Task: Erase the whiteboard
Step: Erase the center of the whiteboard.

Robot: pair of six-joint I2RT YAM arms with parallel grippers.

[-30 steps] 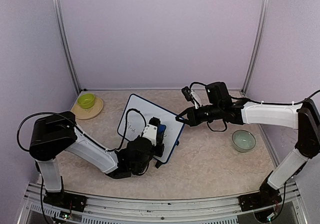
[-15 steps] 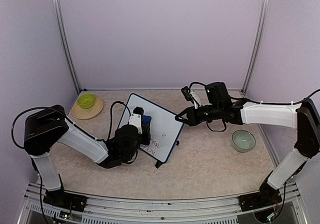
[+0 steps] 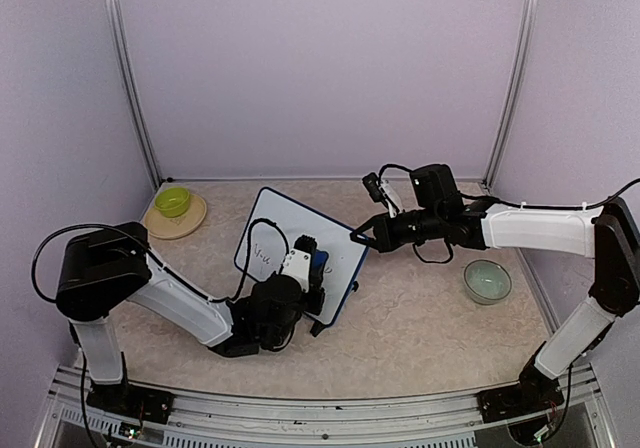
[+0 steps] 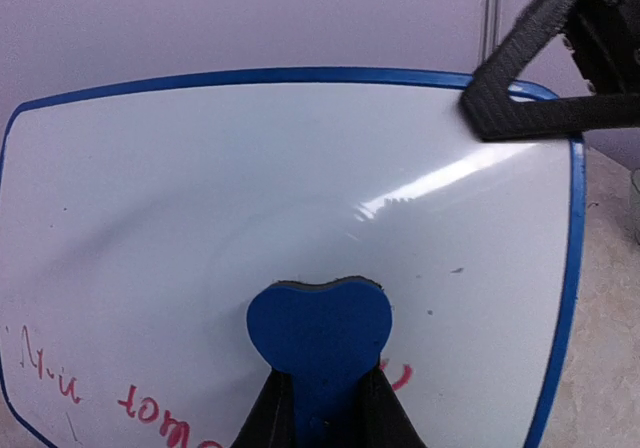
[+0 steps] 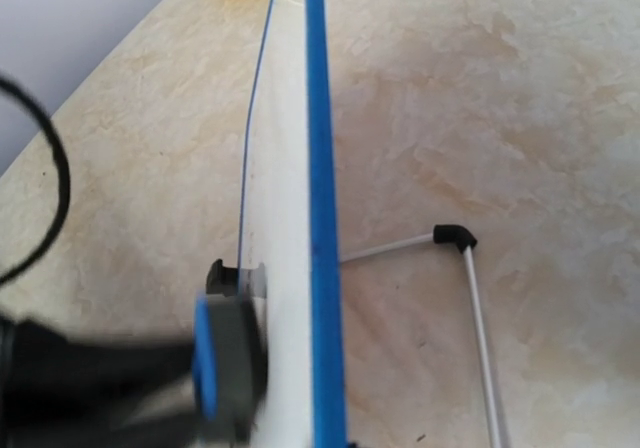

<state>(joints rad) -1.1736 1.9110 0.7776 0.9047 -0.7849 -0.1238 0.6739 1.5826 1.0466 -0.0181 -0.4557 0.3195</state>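
Standing on legs (image 5: 470, 298) mid-way across the table (image 3: 420, 308), the light, stiff, slick whiteboard (image 3: 300, 230) likely tips easily, so brace its top corner with your closed right gripper (image 3: 358, 236) while your left gripper (image 4: 320, 418) pinches the eraser (image 4: 318, 328) against its face.

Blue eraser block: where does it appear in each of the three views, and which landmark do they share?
Top external: the blue eraser block is just below centre, on the whiteboard.
Left wrist: the block is at bottom centre, against the board.
Right wrist: the block is at lower left, blurred.
Shared landmark: the board's blue frame.
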